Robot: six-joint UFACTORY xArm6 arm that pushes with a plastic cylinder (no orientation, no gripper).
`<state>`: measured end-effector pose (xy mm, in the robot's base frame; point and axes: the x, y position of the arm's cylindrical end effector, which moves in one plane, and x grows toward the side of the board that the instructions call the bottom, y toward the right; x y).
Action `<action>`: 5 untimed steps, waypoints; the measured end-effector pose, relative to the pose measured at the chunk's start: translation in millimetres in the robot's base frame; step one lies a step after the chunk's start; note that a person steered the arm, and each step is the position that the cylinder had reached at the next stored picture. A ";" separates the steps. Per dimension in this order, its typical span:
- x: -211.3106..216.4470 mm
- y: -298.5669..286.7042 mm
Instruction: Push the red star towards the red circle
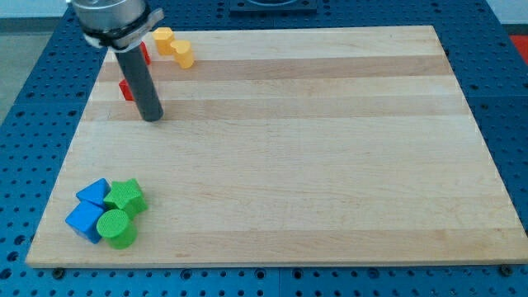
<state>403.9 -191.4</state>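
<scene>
My tip [152, 118] rests on the wooden board [330, 165] near the view's top left corner, just to the right of a red block [125, 90] that peeks out from behind the rod. A second red block [144, 53] shows as a sliver higher up, mostly hidden by the arm, so I cannot tell from here which one is the star and which the circle. There is no claw on this arm, only the plain rod, so nothing opens or closes. Two yellow blocks [175, 45] sit touching each other to the right of the upper red piece. At the bottom left, well apart from all this, two blue blocks [89, 209], a green star [125, 195] and a green cylinder [116, 228] huddle together. The red pieces look small, light and rigid (likely to spin if nudged off-centre), so I judge a slow push through the middle of a flat side works best.
</scene>
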 end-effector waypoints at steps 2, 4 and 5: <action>-48.1 -0.7; -50.5 -0.7; -23.7 1.5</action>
<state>380.1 -189.8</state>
